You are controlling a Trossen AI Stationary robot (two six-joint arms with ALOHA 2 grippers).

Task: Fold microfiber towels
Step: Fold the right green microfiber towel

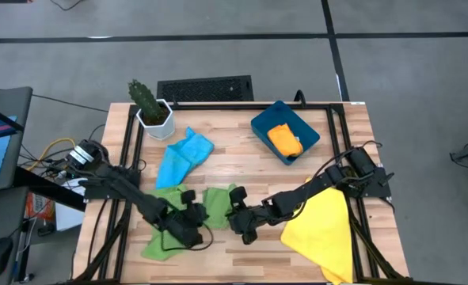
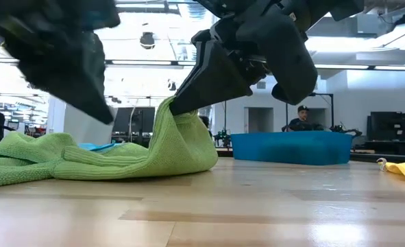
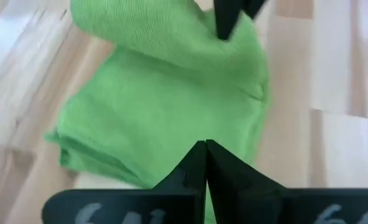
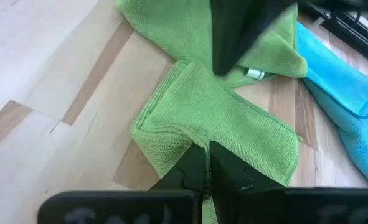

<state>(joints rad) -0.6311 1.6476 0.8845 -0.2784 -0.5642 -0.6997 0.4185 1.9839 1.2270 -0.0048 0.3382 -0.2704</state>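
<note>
Right gripper (image 4: 207,149) is pinched on the green towel (image 4: 215,118) at the table's (image 1: 241,261) front middle, its bunched edge tented upward. Its long axis seems to run left-right. Left gripper (image 3: 206,149) is closed, empty and above the cloth.

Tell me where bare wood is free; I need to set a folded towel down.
Free: the strip between the cactus pot and the blue bin, and the middle between the light blue towel and that bin. Crowded: the near edge, where both end effectors work the green towels, and the right side under the yellow towel.
</note>
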